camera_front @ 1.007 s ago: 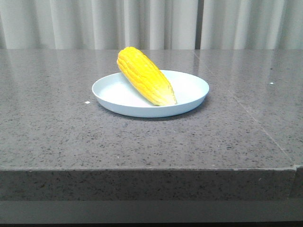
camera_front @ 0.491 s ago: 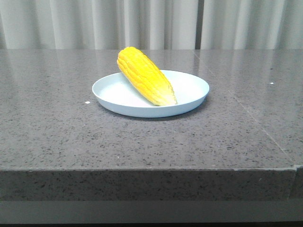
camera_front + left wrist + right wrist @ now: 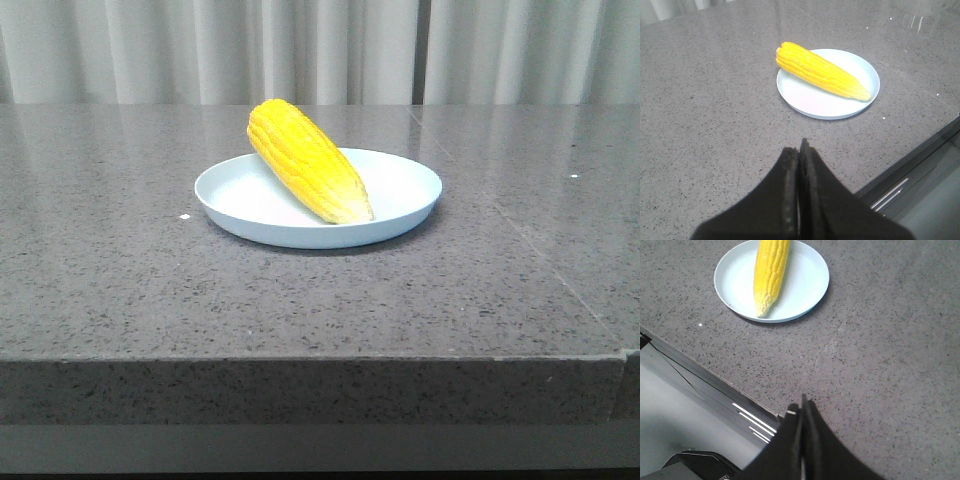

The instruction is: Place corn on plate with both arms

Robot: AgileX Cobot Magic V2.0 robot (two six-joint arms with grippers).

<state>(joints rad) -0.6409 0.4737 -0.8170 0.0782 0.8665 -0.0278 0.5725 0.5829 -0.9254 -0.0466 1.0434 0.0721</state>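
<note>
The yellow corn (image 3: 305, 160) lies across the pale blue-white plate (image 3: 405, 190) in the middle of the table, its thick end sticking out over the back-left rim and its pale tip pointing front-right. The left wrist view shows the corn (image 3: 820, 71) on the plate (image 3: 810, 100), with my left gripper (image 3: 799, 148) shut and empty, held well back from it above the table. The right wrist view shows the corn (image 3: 770, 272) and plate (image 3: 805, 280) too. My right gripper (image 3: 801, 407) is shut and empty near the table's front edge. Neither gripper appears in the front view.
The grey speckled stone table (image 3: 120, 260) has a seam (image 3: 540, 250) running along its right side. White curtains (image 3: 300, 50) hang behind it. Beyond the front edge a metal frame (image 3: 752, 422) shows in the right wrist view.
</note>
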